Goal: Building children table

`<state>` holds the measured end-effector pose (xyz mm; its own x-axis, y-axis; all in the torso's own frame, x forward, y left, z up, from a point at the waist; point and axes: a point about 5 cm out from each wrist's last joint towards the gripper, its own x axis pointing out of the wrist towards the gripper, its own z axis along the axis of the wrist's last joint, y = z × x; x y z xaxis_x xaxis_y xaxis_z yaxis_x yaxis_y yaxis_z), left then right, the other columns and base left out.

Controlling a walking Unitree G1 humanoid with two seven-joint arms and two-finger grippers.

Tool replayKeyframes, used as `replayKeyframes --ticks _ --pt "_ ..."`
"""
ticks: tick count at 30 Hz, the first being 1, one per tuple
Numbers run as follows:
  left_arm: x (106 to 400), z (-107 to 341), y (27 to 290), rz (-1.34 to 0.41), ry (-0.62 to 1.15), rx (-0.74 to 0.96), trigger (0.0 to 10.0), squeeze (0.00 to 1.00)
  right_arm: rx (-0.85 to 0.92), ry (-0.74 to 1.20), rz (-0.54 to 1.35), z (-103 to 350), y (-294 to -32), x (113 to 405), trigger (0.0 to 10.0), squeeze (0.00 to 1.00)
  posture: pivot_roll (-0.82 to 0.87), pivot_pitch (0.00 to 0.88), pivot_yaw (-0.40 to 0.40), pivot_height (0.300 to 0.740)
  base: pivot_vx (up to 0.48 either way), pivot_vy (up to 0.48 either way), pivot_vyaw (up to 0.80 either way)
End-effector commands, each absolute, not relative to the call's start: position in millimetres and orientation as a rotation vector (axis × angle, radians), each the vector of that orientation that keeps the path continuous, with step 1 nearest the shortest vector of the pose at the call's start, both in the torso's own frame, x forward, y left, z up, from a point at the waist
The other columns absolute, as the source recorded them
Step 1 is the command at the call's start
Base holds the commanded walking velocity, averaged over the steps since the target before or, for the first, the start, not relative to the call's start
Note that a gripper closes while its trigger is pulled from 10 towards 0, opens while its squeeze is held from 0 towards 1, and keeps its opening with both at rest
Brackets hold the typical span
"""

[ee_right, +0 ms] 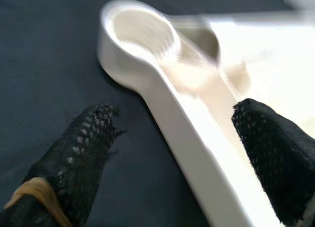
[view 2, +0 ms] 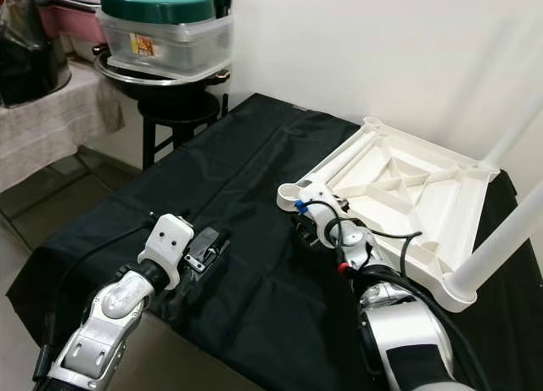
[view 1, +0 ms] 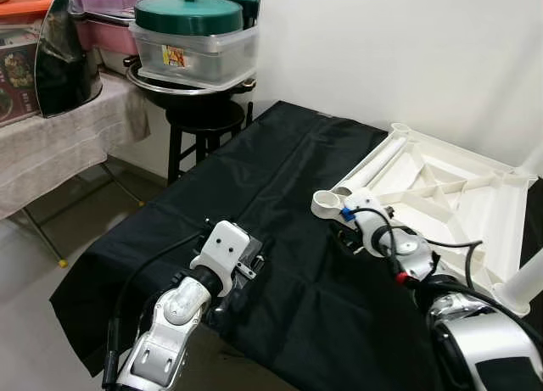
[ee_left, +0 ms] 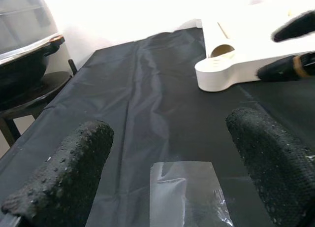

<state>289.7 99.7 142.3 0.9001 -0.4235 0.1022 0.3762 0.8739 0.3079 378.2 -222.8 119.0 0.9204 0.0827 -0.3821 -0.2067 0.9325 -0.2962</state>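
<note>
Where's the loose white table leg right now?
The loose white table leg lies inside the upturned white tabletop along its left edge, on the black cloth, just beyond the right gripper.

A black cloth (view 1: 271,196) covers the table; the upturned white tabletop (view 1: 441,187) and perhaps clear tape (ee_left: 184,192) lie on it.

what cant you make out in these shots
- Tabletop: far right side cut off by the left eye view's edge.
- Socket: blurred in the right wrist view.
- Right gripper: contact with the tabletop rim unclear.
- Tape piece: its lower part is cut off in the left wrist view.
</note>
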Motion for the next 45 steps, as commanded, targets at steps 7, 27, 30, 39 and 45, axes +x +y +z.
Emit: replayKeyframes --ticks 7,27,30,39,45 --pt "291 143 99 -0.42 -0.166 0.305 10.0 0.0 -0.154 0.502 0.111 95 -242 361 10.0 0.0 0.16 0.0 -0.139 0.74 0.0 0.0 0.0" --pt "288 141 100 -0.424 -0.157 0.321 10.0 0.0 -0.214 0.723 0.475 45 -217 327 10.0 0.0 0.18 0.0 -0.146 0.74 0.0 0.0 0.0" --pt "288 141 100 -0.427 -0.155 0.32 10.0 0.0 -0.258 0.762 0.566 35 -215 317 10.0 0.0 0.17 0.0 -0.144 0.74 0.0 0.0 0.0" --pt "288 138 98 -0.433 -0.144 0.318 10.0 0.0 -0.294 0.799 0.91 23 -204 294 10.0 0.0 0.15 0.0 -0.141 0.74 0.0 0.0 0.0" --pt "289 137 99 -0.43 -0.14 0.319 10.0 0.0 -0.288 0.763 1.108 28 -193 286 10.0 0.0 0.14 0.0 -0.141 0.74 0.0 0.0 0.0"
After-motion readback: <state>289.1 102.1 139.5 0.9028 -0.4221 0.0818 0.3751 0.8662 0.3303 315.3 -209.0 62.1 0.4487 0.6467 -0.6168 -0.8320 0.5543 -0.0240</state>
